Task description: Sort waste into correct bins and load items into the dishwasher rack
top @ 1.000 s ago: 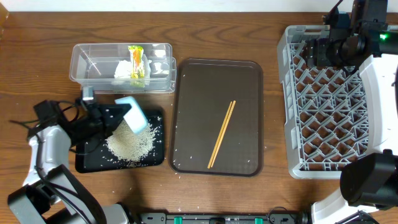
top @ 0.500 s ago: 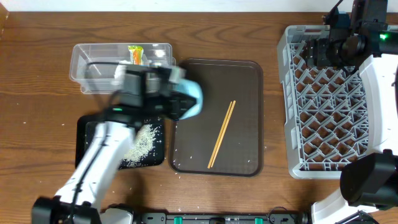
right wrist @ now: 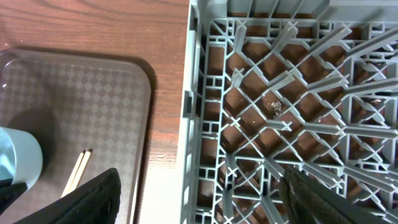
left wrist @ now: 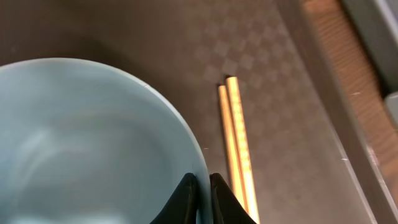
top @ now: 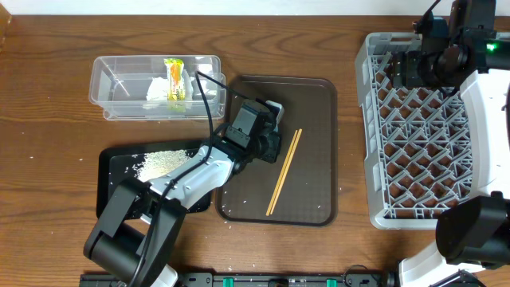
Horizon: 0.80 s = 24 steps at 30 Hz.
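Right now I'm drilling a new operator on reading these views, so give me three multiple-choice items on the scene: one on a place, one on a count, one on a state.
1. The chopsticks lie:
A. on the black tray
B. on the brown tray
C. across the pale blue dish

2. Things inside the clear tub:
A. none
B. two
C. five

3. The left gripper is:
A. wide open
B. shut on the pale blue dish
C. shut on the chopsticks

Answers:
1 B, the pair lies slanted on the brown tray's patterned floor.
2 B, only a tissue and a wrapper show in it.
3 B, the left wrist view shows the fingertips pinched together at the dish's rim, with the chopsticks lying beside them.
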Tool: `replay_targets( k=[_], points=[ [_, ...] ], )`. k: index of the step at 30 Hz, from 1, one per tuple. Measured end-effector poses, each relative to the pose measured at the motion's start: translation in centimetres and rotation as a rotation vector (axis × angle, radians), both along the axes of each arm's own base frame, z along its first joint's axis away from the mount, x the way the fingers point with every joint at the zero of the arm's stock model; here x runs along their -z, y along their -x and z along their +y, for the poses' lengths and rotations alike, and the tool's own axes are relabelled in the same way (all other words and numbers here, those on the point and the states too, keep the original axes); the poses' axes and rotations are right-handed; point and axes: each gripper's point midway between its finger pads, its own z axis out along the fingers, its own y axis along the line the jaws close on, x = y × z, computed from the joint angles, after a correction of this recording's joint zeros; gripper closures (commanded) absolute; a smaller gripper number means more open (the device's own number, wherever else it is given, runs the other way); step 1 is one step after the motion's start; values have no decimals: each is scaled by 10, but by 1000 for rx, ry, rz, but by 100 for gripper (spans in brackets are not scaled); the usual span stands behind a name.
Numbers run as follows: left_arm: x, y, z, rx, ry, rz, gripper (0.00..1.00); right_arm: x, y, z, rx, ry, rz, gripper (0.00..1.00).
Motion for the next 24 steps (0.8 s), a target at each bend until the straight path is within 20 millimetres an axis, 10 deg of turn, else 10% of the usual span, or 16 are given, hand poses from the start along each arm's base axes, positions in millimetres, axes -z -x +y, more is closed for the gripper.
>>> replay_targets(
  k=[6,11,16,24],
  points=[
    [-5,-3,4,-18,-9,-16,45,-6,-6,12,-34,-58,-37,14],
    [-34,12,30,-59,-29,13,44,-11,-10,37,-96,-101,-61,13],
    [-56,52,111,-283,-112,190,75,-11,-8,81,-198,-122,-65,25],
    [-51,140,248,-1022,-194,617,81,44,-13,133,-279,-150,61,52]
  ],
)
